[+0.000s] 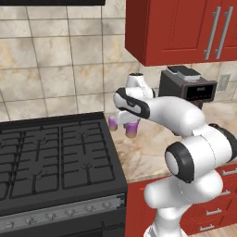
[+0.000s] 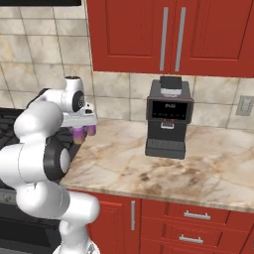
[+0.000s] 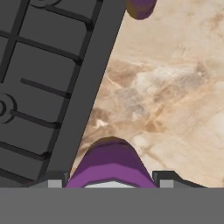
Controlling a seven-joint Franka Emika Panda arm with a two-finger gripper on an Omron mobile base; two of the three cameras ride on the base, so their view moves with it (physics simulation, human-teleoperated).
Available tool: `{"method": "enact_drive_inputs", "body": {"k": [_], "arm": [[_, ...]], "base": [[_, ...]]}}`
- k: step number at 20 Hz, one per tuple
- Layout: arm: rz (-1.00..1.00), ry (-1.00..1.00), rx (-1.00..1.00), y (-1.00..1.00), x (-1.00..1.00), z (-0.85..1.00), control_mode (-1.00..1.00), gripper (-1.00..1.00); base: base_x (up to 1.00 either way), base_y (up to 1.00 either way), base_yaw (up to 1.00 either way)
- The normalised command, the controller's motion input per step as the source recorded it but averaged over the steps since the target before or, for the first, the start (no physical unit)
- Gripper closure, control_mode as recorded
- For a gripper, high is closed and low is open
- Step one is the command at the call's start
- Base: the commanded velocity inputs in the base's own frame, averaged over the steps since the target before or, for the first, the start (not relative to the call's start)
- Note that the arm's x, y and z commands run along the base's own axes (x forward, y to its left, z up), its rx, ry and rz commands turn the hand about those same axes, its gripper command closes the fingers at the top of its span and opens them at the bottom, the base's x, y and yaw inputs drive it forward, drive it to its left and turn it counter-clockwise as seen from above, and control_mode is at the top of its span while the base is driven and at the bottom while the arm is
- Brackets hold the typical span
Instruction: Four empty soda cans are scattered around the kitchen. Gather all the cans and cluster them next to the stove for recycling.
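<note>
- The purple soda can (image 1: 132, 128) hangs under the gripper (image 1: 127, 124), clamped between its jaws and lifted just clear of the beige surface (image 1: 148, 155); in the hand view the can (image 3: 110, 165) sits at 6 o'clock, between the finger tips.
- An empty can like this is likely very light and thin-walled, so it should dent under a hard squeeze; its smooth round side looks slippery. My judgement: hold it across the middle of the body, jaws square on the wall, with only moderate force.
- A second purple can (image 1: 112, 123) stands on the surface at about 9 o'clock of the held one, close to the stove's edge; the hand view shows it (image 3: 141, 8) at 12 o'clock.
- The stove (image 1: 55, 157) lies just beside both cans at 9 o'clock, so the spot looks right for setting down.
- The dark boxy appliance (image 1: 187, 95) stands well apart at 3 o'clock.
</note>
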Motion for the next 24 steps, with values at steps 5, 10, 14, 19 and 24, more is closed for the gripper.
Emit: {"method": "enact_drive_inputs", "body": {"k": [5,10,14,19,24], "arm": [[-0.03,0.00,0.00,0.06,0.43,-0.18,-1.00,1.00],[-0.03,0.00,0.00,0.07,0.41,-0.17,-1.00,1.00],[-0.02,0.00,-0.02,0.07,0.37,-0.22,-1.00,1.00],[-0.02,0.00,-0.02,0.06,0.33,-0.23,-1.00,1.00],[-0.02,0.00,-0.01,0.06,0.34,-0.25,-1.00,1.00]], "base": [[0.00,0.00,0.00],[0.00,0.00,0.00],[0.00,0.00,0.00],[0.00,0.00,0.00],[0.00,0.00,0.00]]}}
